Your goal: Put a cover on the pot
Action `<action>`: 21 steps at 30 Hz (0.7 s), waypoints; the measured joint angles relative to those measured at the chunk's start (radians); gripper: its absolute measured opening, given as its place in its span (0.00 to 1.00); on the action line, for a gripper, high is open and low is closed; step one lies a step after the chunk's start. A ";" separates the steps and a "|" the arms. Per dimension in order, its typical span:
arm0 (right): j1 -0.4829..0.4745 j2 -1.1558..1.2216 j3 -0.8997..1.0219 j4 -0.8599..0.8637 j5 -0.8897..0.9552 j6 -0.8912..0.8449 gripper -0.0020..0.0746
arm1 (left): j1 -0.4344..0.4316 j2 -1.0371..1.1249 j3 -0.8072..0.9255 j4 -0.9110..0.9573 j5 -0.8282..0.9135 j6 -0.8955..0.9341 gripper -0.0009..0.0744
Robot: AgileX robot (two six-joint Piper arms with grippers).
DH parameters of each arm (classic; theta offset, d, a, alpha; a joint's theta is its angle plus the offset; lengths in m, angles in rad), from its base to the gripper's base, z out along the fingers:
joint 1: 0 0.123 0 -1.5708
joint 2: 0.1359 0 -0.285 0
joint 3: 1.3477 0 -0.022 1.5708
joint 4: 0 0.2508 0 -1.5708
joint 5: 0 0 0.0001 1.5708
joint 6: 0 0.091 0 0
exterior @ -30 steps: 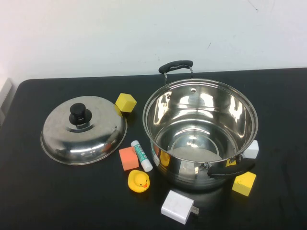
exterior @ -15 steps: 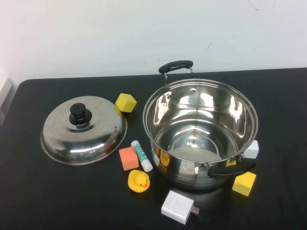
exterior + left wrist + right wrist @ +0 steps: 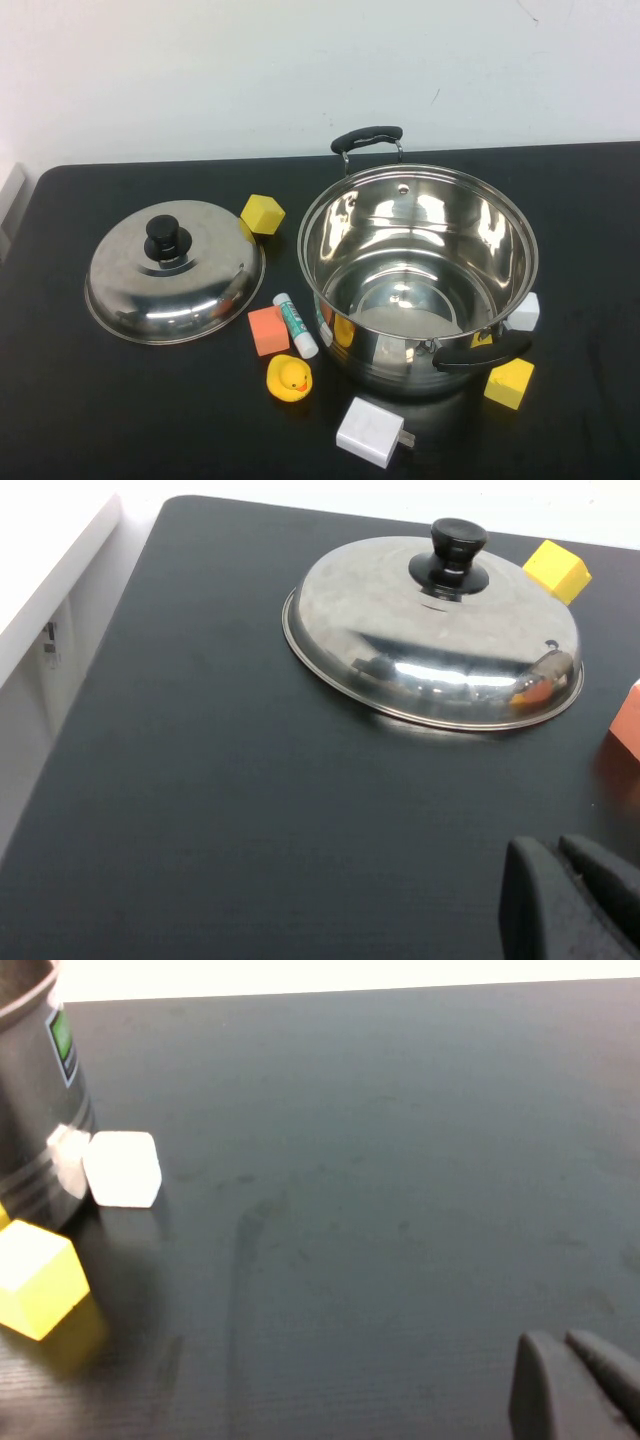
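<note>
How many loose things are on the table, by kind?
Pot: 1
Lid: 1
Yellow blocks: 2
Orange block: 1
White cube: 1
Duck: 1
Glue stick: 1
Charger: 1
Total: 9
Left gripper near lid; right gripper beside pot.

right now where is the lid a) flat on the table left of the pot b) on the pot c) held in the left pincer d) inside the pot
a: the lid rests knob-up on the table, left of the open pot; the left pincer and right pincer show only at the edge of their wrist views, holding nothing.
</note>
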State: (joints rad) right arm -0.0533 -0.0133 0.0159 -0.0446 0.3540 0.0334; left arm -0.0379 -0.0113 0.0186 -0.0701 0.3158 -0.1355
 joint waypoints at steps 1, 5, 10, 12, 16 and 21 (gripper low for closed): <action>0.000 0.000 0.000 0.000 0.000 0.000 0.02 | 0.000 0.000 0.000 0.000 0.000 0.000 0.01; 0.000 0.000 0.000 0.000 0.000 0.000 0.02 | 0.000 0.000 0.000 0.000 0.000 0.000 0.01; 0.000 0.000 0.000 0.000 0.000 0.000 0.02 | 0.000 0.000 0.000 0.000 0.000 0.000 0.01; 0.000 0.000 0.000 0.000 0.000 0.000 0.02 | 0.000 0.000 0.000 0.000 -0.011 0.000 0.01; 0.000 0.000 0.000 0.000 0.000 0.000 0.02 | 0.000 0.000 0.002 -0.007 -0.115 0.000 0.01; 0.000 0.000 0.000 0.000 0.000 0.000 0.02 | 0.000 0.000 0.002 -0.046 -0.465 0.001 0.01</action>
State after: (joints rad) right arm -0.0533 -0.0133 0.0159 -0.0446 0.3540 0.0334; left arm -0.0379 -0.0113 0.0205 -0.1160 -0.1494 -0.1340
